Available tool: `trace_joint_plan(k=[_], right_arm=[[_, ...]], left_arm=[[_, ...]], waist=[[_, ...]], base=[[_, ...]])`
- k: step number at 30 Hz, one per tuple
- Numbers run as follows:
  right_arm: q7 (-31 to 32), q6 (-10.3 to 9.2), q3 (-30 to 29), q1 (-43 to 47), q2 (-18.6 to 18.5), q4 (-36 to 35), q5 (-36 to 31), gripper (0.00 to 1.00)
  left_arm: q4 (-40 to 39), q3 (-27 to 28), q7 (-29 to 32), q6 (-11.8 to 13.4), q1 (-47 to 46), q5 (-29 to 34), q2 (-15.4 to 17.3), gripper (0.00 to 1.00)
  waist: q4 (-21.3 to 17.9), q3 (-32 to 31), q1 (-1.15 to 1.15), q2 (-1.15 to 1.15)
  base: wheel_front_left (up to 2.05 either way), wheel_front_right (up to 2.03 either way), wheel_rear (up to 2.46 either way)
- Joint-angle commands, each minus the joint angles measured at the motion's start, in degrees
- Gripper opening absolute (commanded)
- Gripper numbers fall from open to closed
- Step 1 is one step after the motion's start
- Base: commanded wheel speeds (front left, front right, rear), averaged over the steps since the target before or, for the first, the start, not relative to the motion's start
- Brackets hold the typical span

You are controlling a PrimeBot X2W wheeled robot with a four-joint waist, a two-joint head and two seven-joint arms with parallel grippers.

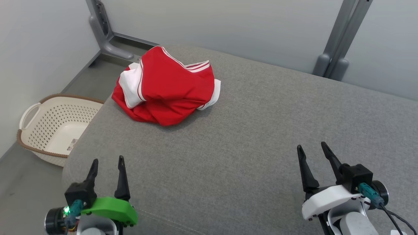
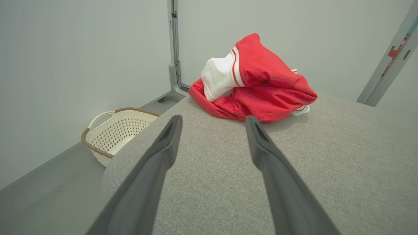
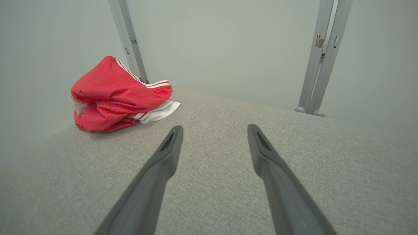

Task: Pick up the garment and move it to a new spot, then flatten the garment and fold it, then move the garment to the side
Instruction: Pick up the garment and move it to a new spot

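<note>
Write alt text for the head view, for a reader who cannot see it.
A crumpled red and white garment lies at the far left of a grey cushioned surface. Left gripper and right gripper sit open at the near edge; a cream basket stands on the floor, left.

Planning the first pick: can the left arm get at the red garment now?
Probably yes: the open left gripper faces the garment, with bare grey cushion between them and nothing blocking.
</note>
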Motion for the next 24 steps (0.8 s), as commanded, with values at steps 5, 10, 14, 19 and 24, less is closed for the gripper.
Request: trace_joint_plan(k=[5, 10, 14, 19, 24], right_arm=[[-0.12, 0.00, 0.80, -0.62, -0.24, -0.43, -1.79, 1.00], [0.93, 0.00, 2.03, -1.86, -0.26, -1.16, -3.32, 1.00], [2.17, -0.01, 2.12, -2.90, -0.24, -2.44, -4.98, 1.00], [3.41, -0.01, 2.23, -3.65, -0.23, -4.41, -6.59, 1.00], [4.49, -0.01, 2.66, -4.24, -0.23, -6.30, -7.42, 1.00]], left_arm=[[6.82, 1.61, 5.68, -1.45, -9.68, -3.35, 1.53, 1.00], [13.81, 3.35, 11.60, -2.48, -18.35, -6.66, 2.85, 1.00], [18.72, 4.86, 15.98, -2.35, -24.67, -8.89, 4.13, 1.00], [23.49, 7.06, 20.22, -2.71, -32.06, -12.22, 5.43, 1.00], [26.17, 7.60, 23.51, -2.80, -37.82, -12.67, 9.06, 1.00]], waist=[[-2.17, 1.74, 0.00, 0.00], [-5.64, 4.38, 0.00, 0.00], [-8.67, 6.79, 0.00, 0.00], [-13.28, 9.74, 0.00, 0.00], [-17.46, 12.91, 0.00, 0.00]], base=[[0.00, 0.00, 0.00], [0.00, 0.00, 0.00], [0.00, 0.00, 0.00], [0.00, 0.00, 0.00], [0.00, 0.00, 0.00]])
